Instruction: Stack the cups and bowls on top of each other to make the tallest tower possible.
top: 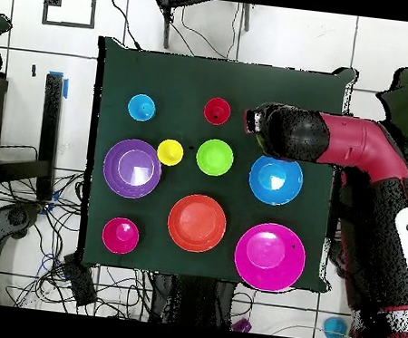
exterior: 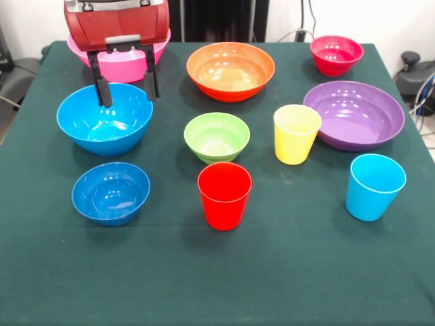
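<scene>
The green surface point(exterior: 306, 272) fills the front view, every piece standing apart and upright, nothing stacked. The arm point(top: 356, 144) comes in at upper left, and its hand point(exterior: 124, 87) hangs released, two black fingers point(exterior: 102, 88) spread high above the small blue bowl at left. Behind the large blue bowl, half hidden, sits the pink bowl point(exterior: 126, 66). The orange bowl point(exterior: 230, 70) is top centre, the purple bowl point(exterior: 353, 114) at right, the small blue bowl point(exterior: 111, 193) lower left, the green bowl point(exterior: 217, 136) in the middle, the red bowl point(exterior: 336, 54) upper right. The sky-blue cup point(exterior: 374, 186) stands lower right, the red cup point(exterior: 224, 195) bottom centre, the yellow cup point(exterior: 296, 133) just beside the purple bowl
</scene>
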Motion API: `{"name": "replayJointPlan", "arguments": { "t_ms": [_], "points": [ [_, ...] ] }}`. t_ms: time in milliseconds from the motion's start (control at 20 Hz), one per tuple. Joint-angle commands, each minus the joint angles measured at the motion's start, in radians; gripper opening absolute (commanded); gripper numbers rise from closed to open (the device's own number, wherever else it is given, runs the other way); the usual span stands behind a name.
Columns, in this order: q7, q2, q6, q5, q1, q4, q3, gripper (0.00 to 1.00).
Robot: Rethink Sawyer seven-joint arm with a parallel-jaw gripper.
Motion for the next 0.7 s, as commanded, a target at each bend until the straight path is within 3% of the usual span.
{"name": "replayJointPlan", "arguments": {
  "t_ms": [50, 500, 700],
  "points": [
    [-0.322, 0.042, 0.147, -0.087, 0.016, -0.039, 0.032, 1.00],
    [-0.282, 0.056, 0.308, -0.086, 0.042, -0.071, -0.013, 1.00],
    [-0.274, 0.055, 0.313, -0.100, 0.034, -0.053, -0.009, 1.00]
  ]
}}
